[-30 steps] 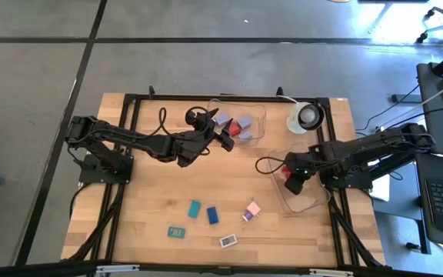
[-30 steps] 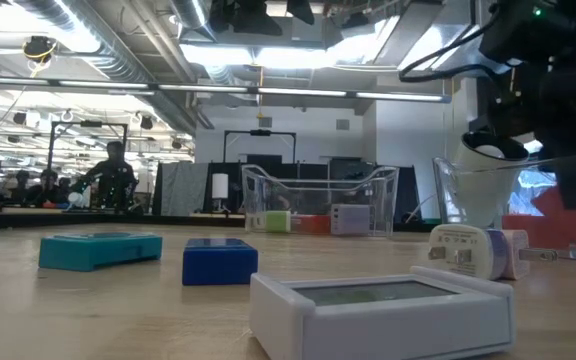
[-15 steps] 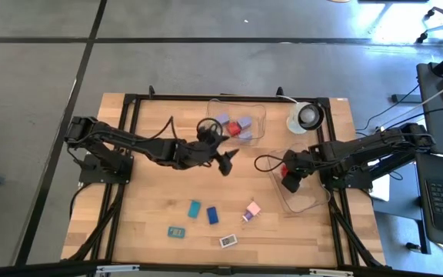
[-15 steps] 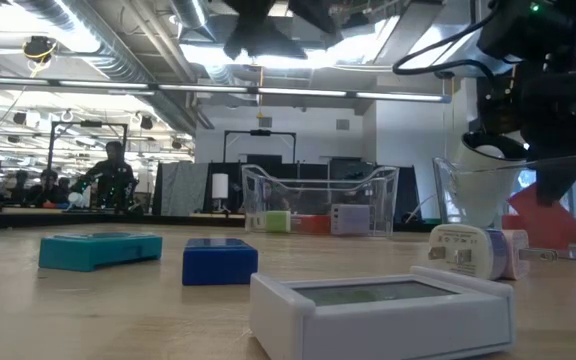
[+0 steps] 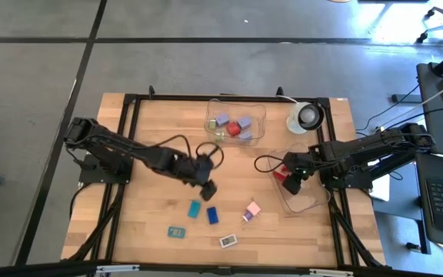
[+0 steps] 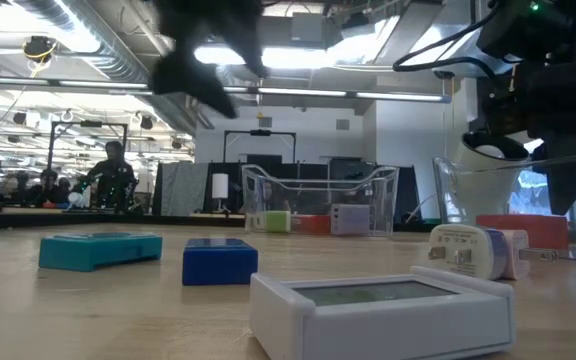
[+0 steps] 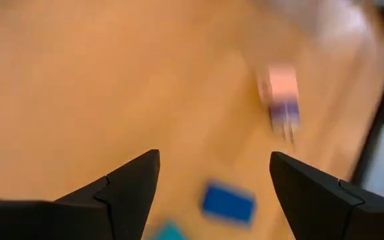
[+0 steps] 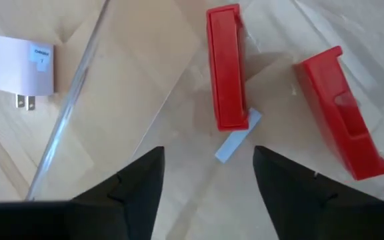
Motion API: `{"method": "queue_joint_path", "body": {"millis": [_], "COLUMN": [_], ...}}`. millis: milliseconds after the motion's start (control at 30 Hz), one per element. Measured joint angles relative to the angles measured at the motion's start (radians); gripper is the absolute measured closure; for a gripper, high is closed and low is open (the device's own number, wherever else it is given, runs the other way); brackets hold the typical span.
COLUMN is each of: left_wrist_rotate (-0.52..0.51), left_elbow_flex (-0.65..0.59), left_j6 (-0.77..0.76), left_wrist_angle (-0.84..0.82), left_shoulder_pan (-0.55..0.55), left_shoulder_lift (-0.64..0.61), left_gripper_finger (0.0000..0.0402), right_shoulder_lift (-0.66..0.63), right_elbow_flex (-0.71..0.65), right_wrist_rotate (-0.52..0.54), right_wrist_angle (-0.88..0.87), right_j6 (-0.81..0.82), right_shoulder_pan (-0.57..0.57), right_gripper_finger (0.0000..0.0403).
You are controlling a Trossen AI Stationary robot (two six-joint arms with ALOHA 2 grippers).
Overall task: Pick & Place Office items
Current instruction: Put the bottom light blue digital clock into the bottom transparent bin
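High view. The left gripper (image 5: 208,189) hangs over mid-table, empty, just beside a flat teal block (image 5: 194,208) and a flat dark-blue block (image 5: 212,215). Both blocks lie toward the table's near edge from the gripper, long axes running roughly front to back. A pink-and-lavender plug adapter (image 5: 251,210) lies farther toward the right arm's side, a small teal card (image 5: 177,231) and a white rectangular device (image 5: 228,241) nearer the edge. The left arm is plainly the nearer to all of these but the plug adapter, which is about as near to the right gripper. The right gripper (image 5: 292,176) sits at the clear plastic tub (image 5: 301,201) on the right, over a red piece (image 5: 281,175). A second clear tub (image 5: 237,123) at the far edge holds lavender, red and green pieces.

Low view. The blue block (image 6: 219,260) stands beside the teal block (image 6: 100,249); the white device (image 6: 383,305) lies nearest the camera.

Left wrist view. The fingers (image 7: 129,187) are spread wide, nothing between them; the blue block (image 7: 228,203) shows ahead, between them.

Right wrist view. The fingers (image 8: 135,183) stand apart and hold nothing; two red clip-like pieces (image 8: 225,67) rest on the tub floor beyond them.
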Motion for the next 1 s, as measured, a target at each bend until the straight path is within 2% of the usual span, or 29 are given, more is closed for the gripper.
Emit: {"method": "queue_joint_path", "body": {"millis": [167,333,400,533,733,867,1000], "left_wrist_rotate": [0.135,0.134,0.126,0.103,0.097,0.078,0.064], "left_elbow_flex": [0.000,0.000,0.000,0.000,0.000,0.000,0.003], "left_j6": [0.054,0.266,0.285,0.227,0.267,0.269,0.235], "left_wrist_angle": [-0.026,0.000,-0.001,-0.003,-0.010,-0.052,-0.062], "left_shoulder_pan": [-0.142,-0.315,-0.376,-0.469,-0.534,-0.535,-0.526], "left_shoulder_lift": [0.001,0.022,0.044,0.108,0.224,0.291,0.302], "left_gripper_finger": [0.0121,0.0121,0.0121,0.0121,0.0121,0.0121,0.0121], "right_shoulder_lift": [0.000,0.000,0.000,0.000,0.000,0.000,0.000], "right_elbow_flex": [0.000,0.000,0.000,0.000,0.000,0.000,0.001], "right_wrist_rotate": [0.001,0.003,0.007,0.017,0.028,0.005,-0.002], "right_wrist_angle": [0.000,0.000,0.000,0.001,0.004,0.005,0.008], "right_j6": [-0.032,-0.064,-0.068,-0.078,-0.078,-0.077,-0.073], "right_shoulder_pan": [0.000,0.000,0.000,0.000,0.000,0.000,0.000], "right_gripper_finger": [0.0156,0.0154,0.0154,0.0155,0.0154,0.0154,0.0154]}}
